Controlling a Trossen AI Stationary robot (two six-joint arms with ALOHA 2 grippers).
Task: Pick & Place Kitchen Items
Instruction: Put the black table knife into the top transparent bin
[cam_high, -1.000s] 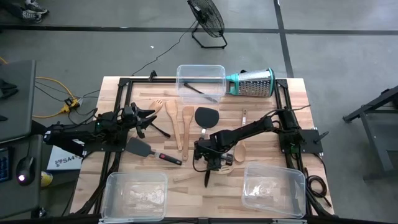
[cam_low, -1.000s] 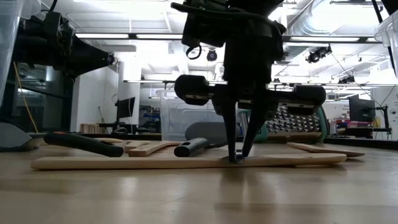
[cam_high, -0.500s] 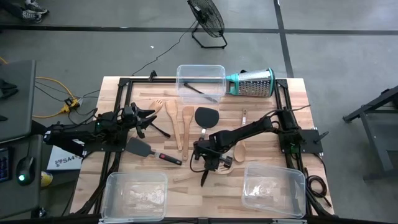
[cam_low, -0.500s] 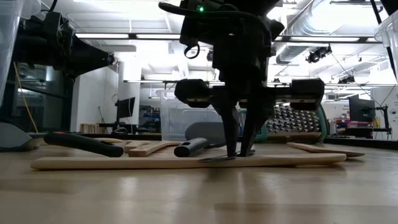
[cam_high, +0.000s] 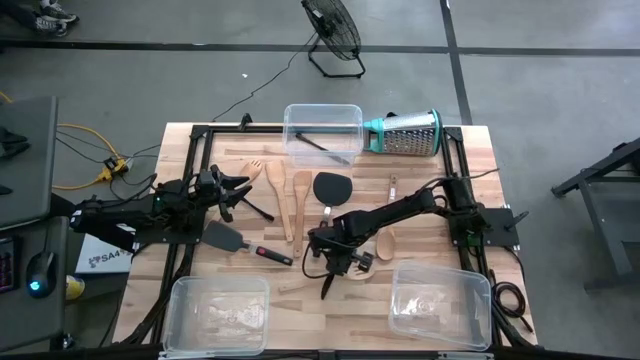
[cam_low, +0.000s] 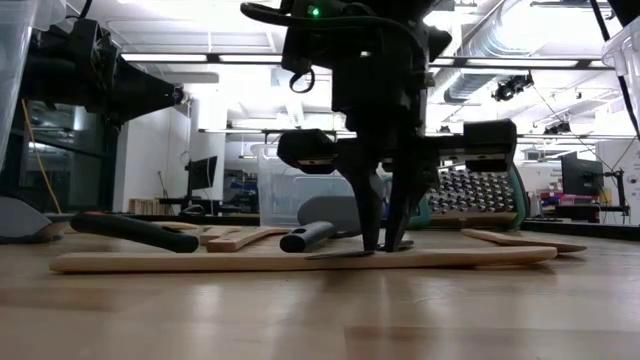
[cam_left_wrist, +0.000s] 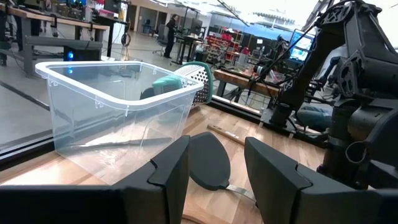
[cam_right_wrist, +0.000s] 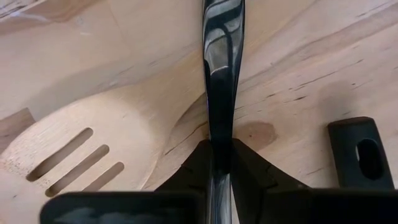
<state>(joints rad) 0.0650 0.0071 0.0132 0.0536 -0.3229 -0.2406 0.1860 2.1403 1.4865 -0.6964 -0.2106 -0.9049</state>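
Glossy black tool (cam_right_wrist: 222, 74) — matt pale wooden slotted fork (cam_right_wrist: 93, 149) — grained wood table (cam_right_wrist: 323, 74).

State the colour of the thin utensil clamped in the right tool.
Glossy black thin utensil, clearest in the right wrist view, pinched in the right tool.

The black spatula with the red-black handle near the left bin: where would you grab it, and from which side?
Probably at the handle, from straight above. The spatula lies flat and slanted, clear of its neighbours, so the fingers should close across the narrow handle; the broad blade looks too wide and flat to pinch.
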